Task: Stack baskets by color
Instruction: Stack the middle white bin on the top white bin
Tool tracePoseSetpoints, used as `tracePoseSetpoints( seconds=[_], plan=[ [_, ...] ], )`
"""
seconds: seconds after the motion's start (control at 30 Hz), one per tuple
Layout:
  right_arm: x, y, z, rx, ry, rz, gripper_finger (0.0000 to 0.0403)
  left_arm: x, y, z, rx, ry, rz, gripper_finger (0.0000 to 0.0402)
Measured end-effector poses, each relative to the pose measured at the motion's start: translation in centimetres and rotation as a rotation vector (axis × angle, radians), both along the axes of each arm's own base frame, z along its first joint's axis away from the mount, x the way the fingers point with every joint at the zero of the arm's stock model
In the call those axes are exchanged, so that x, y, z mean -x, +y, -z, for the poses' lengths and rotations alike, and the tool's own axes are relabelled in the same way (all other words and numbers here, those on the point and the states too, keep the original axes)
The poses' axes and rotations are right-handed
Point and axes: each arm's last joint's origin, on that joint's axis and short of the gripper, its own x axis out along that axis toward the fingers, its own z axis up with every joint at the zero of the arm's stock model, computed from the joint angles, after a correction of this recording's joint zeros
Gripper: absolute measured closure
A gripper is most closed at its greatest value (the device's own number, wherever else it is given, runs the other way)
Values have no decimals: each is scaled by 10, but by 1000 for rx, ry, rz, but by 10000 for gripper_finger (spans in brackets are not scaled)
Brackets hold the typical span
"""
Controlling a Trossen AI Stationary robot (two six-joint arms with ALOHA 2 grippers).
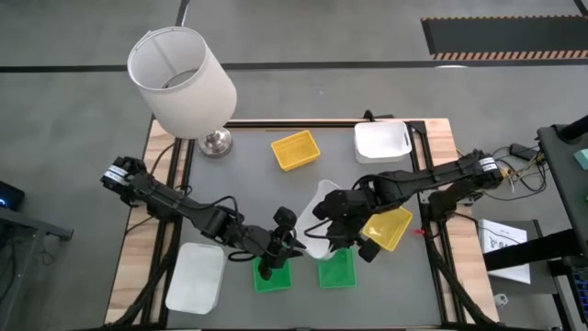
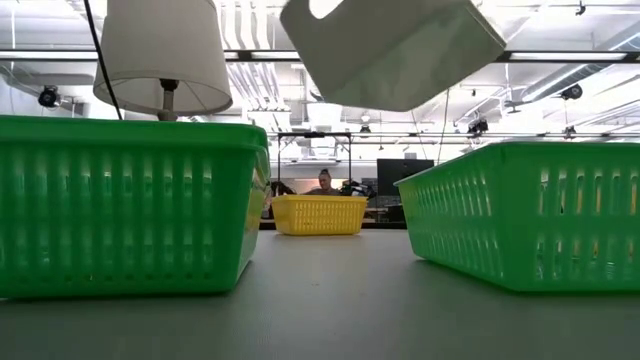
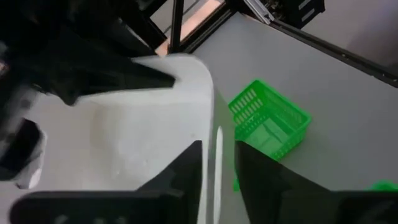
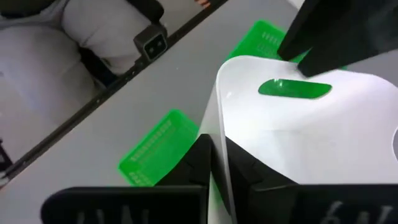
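A white basket (image 1: 320, 219) hangs tilted in the air between my two grippers, above two green baskets (image 1: 271, 274) (image 1: 337, 268) that stand on their bottoms near the table's front edge. My right gripper (image 4: 221, 171) is shut on it. My left gripper (image 3: 217, 180) is open, one finger on each side of the basket's wall (image 3: 215, 143). In the low view the white basket (image 2: 390, 50) floats high above the green ones (image 2: 130, 205) (image 2: 530, 215). My right gripper pinches a wall of the white basket (image 4: 219, 134) between its two fingers, near a rounded corner, one finger on each face. The fingers slant down from the table's right side. The basket is lifted clear and tilted. My left gripper: whether a finger (image 3: 186, 174) touches the wall, I cannot tell.
A yellow basket (image 1: 388, 228) lies under my right arm; another yellow one (image 1: 295, 150) and a white one (image 1: 382, 141) stand farther back. A white basket (image 1: 196, 276) lies at the front left. A white lampshade on a metal base (image 1: 181, 81) stands at the far left.
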Motion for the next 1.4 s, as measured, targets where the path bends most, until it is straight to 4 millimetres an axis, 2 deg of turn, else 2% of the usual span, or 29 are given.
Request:
tracePoseSetpoints(
  seconds=[0.13, 0.3, 0.43, 0.6, 0.73, 0.83, 1.07, 1.4],
  plan=[
    [4, 1, 2, 54, 7, -29, 394, 1, 0, -2, -27, -14, 9, 288],
    [19, 10, -3, 76, 16, -125, 394, 4, 2, -8, -61, -35, 27, 270],
    [38, 14, -14, -15, 60, -210, 394, 6, 3, -15, -71, -70, 38, 269],
    [50, 22, -26, -160, 34, -343, 394, 0, 1, -20, -94, -213, 129, 269],
    [54, 26, -31, -298, 2, -491, 394, -9, 0, -14, -112, -296, 216, 269],
    [54, 27, -31, -338, -36, -567, 394, -17, 0, -9, -113, -348, 275, 269],
    [50, 30, -26, -343, -61, -624, 394, -42, 2, 10, -137, -443, 347, 269],
    [48, 32, -23, -385, -54, -653, 394, -68, 13, 34, -67, -446, 433, 269]
  ],
)
